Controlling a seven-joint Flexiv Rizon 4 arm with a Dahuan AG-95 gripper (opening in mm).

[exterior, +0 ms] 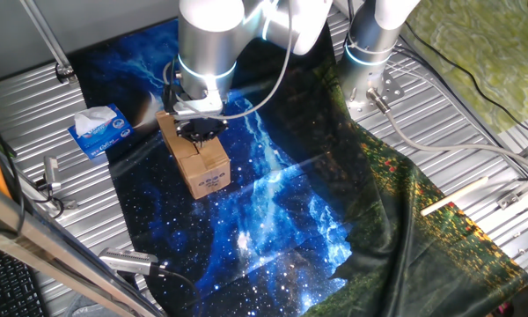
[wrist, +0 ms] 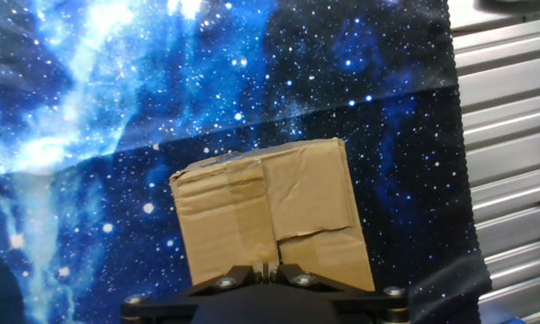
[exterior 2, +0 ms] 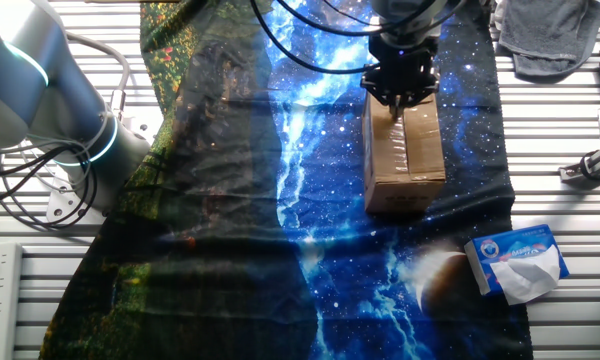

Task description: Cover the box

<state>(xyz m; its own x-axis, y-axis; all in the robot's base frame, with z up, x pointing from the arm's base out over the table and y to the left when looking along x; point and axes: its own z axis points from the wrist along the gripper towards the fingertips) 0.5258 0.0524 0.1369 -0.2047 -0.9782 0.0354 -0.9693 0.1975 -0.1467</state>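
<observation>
The small brown corrugated cardboard box [exterior: 200, 157] stands upright on the dark blue galaxy-print cloth [exterior: 273, 220] that covers the middle of the ribbed metal tabletop [exterior: 440, 114]. In one fixed view it sits toward the cloth's left edge, with dark print [exterior: 210, 182] on the side facing the camera. In the hand view its top flaps [wrist: 270, 216] lie folded down flat, meeting along a seam with a small torn notch near the lower end; in the other fixed view a strip of clear tape [exterior 2: 417, 140] runs along the top.

The black two-finger gripper [exterior: 199, 134] points straight down at the box top, at the end away from the dark print. Its fingers [wrist: 263, 273] stand drawn together with almost no gap, right at the flap seam, and nothing is held between them. Whether the tips press on the cardboard or sit just above it cannot be told.

The silver arm [exterior: 207, 44] rises from the gripper, with black and white cables [exterior: 273, 84] looping beside it. Its base [exterior: 370, 62] stands on the tabletop at the cloth's far edge.

A blue and white tissue box [exterior: 100, 130], white tissue poking out of its top, lies across the cloth's left edge, near the cardboard box but apart from it. A green leafy-print cloth [exterior: 422, 211] overlaps the galaxy cloth's right side.
</observation>
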